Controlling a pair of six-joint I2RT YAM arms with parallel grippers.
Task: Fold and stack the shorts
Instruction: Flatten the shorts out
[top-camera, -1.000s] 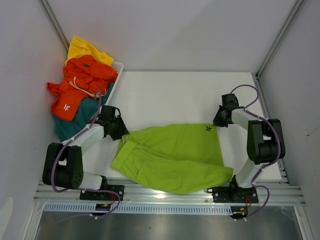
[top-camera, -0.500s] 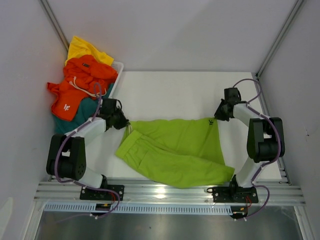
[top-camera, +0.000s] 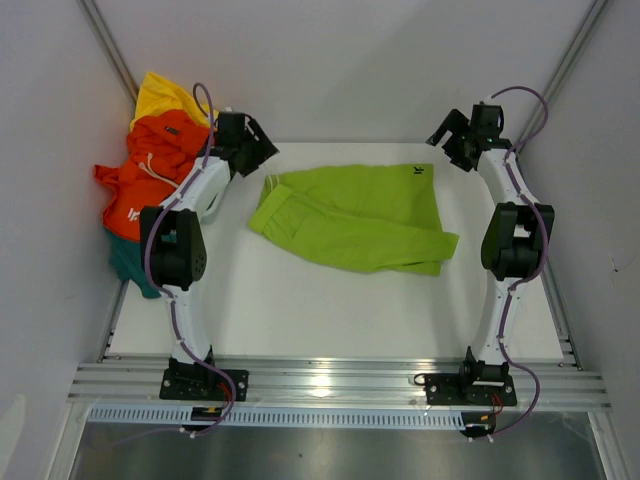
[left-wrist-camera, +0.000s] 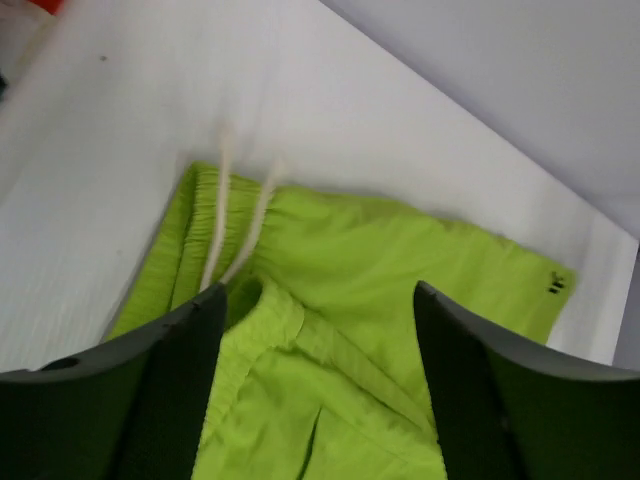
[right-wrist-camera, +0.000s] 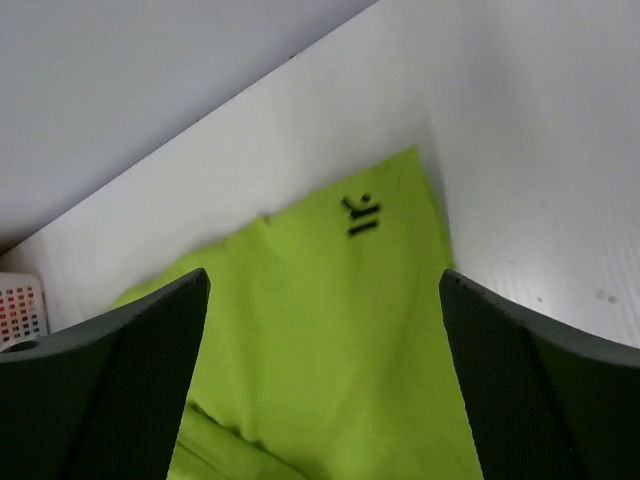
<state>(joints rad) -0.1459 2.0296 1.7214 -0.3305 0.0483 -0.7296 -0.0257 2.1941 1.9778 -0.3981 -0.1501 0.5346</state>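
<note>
Lime green shorts (top-camera: 355, 217) lie flat on the white table near its far edge, waistband and white drawstrings (left-wrist-camera: 232, 225) to the left, a small black logo (right-wrist-camera: 361, 214) at the far right corner. My left gripper (top-camera: 262, 152) hovers open just beyond the waistband corner, holding nothing. My right gripper (top-camera: 447, 137) is open above the logo corner, also holding nothing. Orange shorts (top-camera: 150, 170) with a white logo, yellow shorts (top-camera: 165, 97) and teal shorts (top-camera: 130, 255) are heaped at the far left.
A white mesh basket (top-camera: 236, 135) holds the heap at the far left corner, its rim partly hidden by the left arm. Grey walls close in the table on the left, back and right. An aluminium rail (top-camera: 330, 380) runs along the near edge.
Both arms dragged the green shorts from the near edge toward the far edge of the table, stretching out, then opened and let go of the cloth corners.
</note>
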